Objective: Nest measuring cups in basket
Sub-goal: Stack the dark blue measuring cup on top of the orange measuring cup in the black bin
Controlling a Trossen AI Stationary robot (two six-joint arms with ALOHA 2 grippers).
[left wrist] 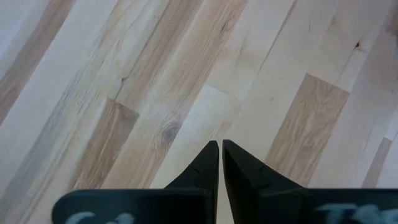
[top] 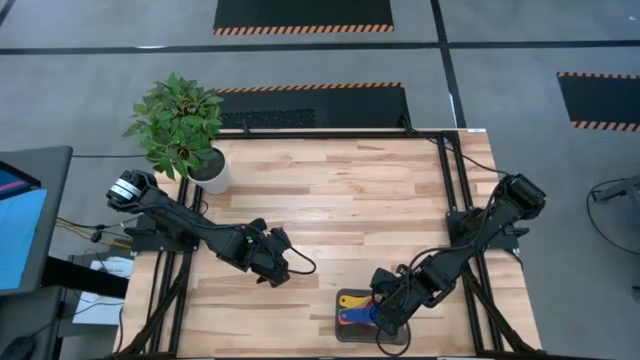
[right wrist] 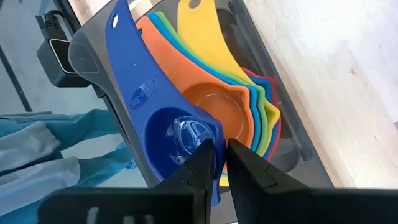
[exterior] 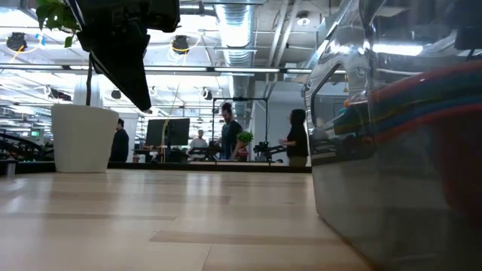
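At the tabletop's [top: 330,200] near edge, the right claw [right wrist: 216,155] pinches the rim of a small blue cup [right wrist: 168,134], fingers narrow, over the nested measuring cups [right wrist: 224,112] in the basket [top: 345,333]. Releasing it tilted could leave it unseated. Farther off, the left claw [left wrist: 220,163] hangs closed, empty.

measuring cups [right wrist: 211,106] nested in basket [right wrist: 93,68] at table [top: 330,200] front edge

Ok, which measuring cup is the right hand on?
The dark blue measuring cup: the right hand pinches its rim. It is over, not inside, the nested stack topped by the orange cup.
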